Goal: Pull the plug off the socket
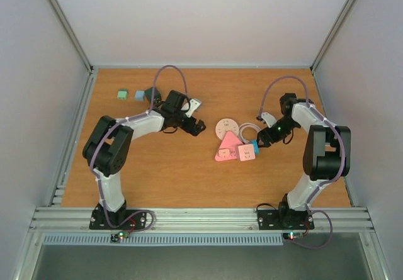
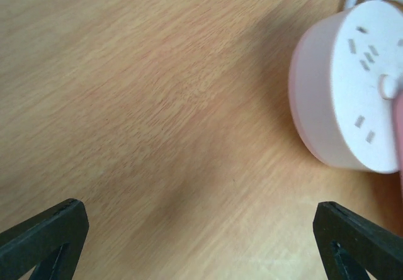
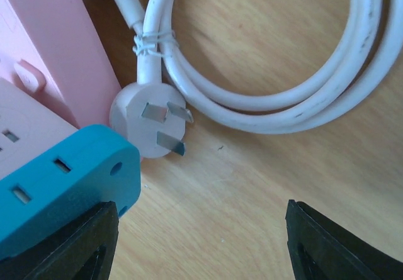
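The white three-pin plug (image 3: 151, 129) lies on the wood with its pins bare and in no socket, its white cable (image 3: 271, 104) coiled beside it. It rests against a pink socket block (image 3: 56, 53) and a blue socket (image 3: 63, 185). My right gripper (image 3: 201, 242) is open just short of the plug, with nothing between its fingers and the blue socket by its left finger (image 3: 75, 242). In the top view it (image 1: 259, 132) sits right of the cable coil (image 1: 249, 131). A round white socket (image 2: 352, 91) lies ahead and to the right of my open left gripper (image 2: 201, 242), which holds nothing.
A pink triangular socket (image 1: 228, 146) and a pink cube socket (image 1: 247, 152) lie by the round socket (image 1: 226, 128). Small green (image 1: 122, 94), light blue (image 1: 140, 95) and dark (image 1: 151, 94) blocks sit at the back left. Grey walls enclose the table on three sides.
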